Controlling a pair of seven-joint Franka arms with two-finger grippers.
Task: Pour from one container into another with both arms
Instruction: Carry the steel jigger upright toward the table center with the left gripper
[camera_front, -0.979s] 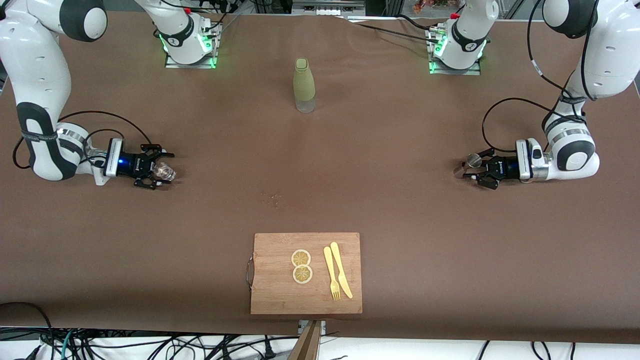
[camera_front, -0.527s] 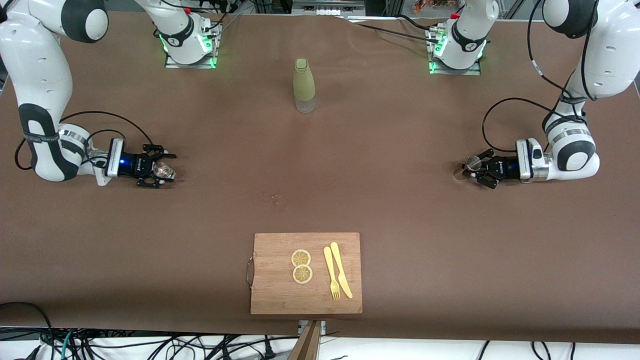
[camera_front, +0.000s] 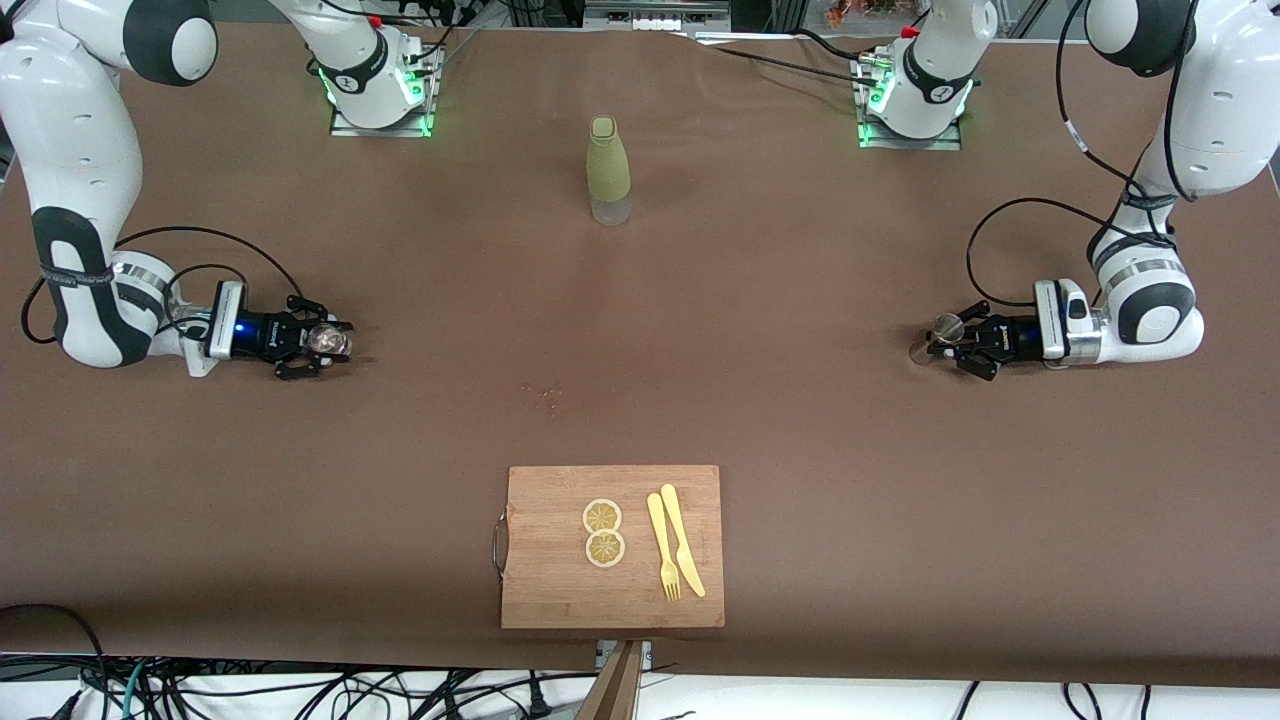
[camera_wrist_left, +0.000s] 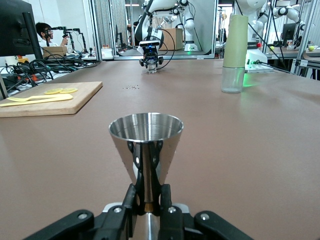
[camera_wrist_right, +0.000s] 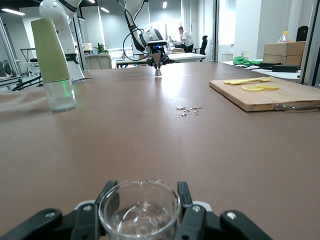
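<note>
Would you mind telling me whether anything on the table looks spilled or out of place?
Yes: a small scatter of droplets or specks lies on the bare brown table, between the green bottle and the cutting board. It glints in the right wrist view, which suggests spilled liquid. Nothing else stands out.

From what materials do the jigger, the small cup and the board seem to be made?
Jigger: polished metal, probably steel; its cone mirrors the room. Small cup: clear glass, or perhaps hard plastic; the table shows through it. Board: light wood, maybe bamboo, matte, with visible grain and a metal handle.
</note>
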